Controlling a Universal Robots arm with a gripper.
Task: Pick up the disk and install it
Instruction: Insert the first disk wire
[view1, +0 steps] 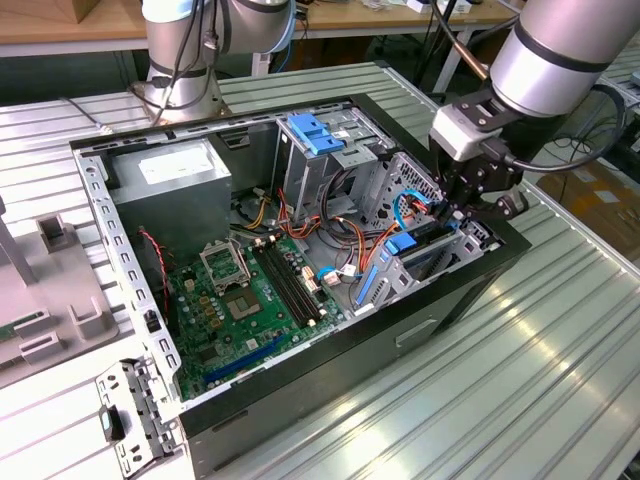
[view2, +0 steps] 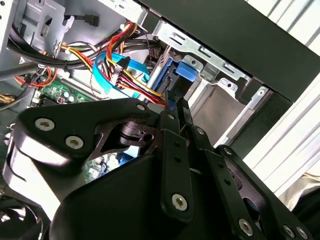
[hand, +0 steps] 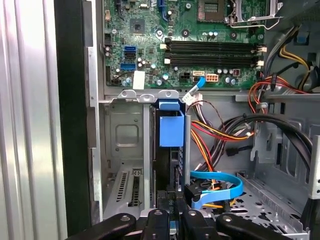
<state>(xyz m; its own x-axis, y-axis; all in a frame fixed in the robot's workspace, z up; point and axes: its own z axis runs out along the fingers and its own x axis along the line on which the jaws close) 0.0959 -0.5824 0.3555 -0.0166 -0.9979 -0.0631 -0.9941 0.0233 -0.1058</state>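
The disk (hand: 171, 134) stands on edge in the metal drive bay (hand: 127, 135) at the front corner of the open computer case (view1: 420, 330), its blue caddy tab (hand: 168, 105) facing the motherboard (hand: 185, 45). In the exterior view it shows as a blue-edged slab (view1: 418, 252) at the case's right end, on the exterior view's right, with the gripper (view1: 462, 208) directly over it. The black fingers (view2: 176, 145) come together around the disk's outer end, one on each side of the thin blue-railed body, so the gripper looks clamped on the disk. In the first wrist view the gripper (hand: 172, 220) meets the disk's black edge where it leaves the bay, and the rest of the disk runs away from it, down into the slot.

Just beside the disk, a light-blue flat cable (hand: 220, 187) loops across the bay floor, and a bundle of red, yellow and orange wires (hand: 210, 140) sweeps past towards the board. Farther into the case sit the memory slots (hand: 212, 50) and, at the far left corner in the exterior view, the grey power supply (view1: 170, 180). The case lies on a ribbed metal table (view1: 560, 340).
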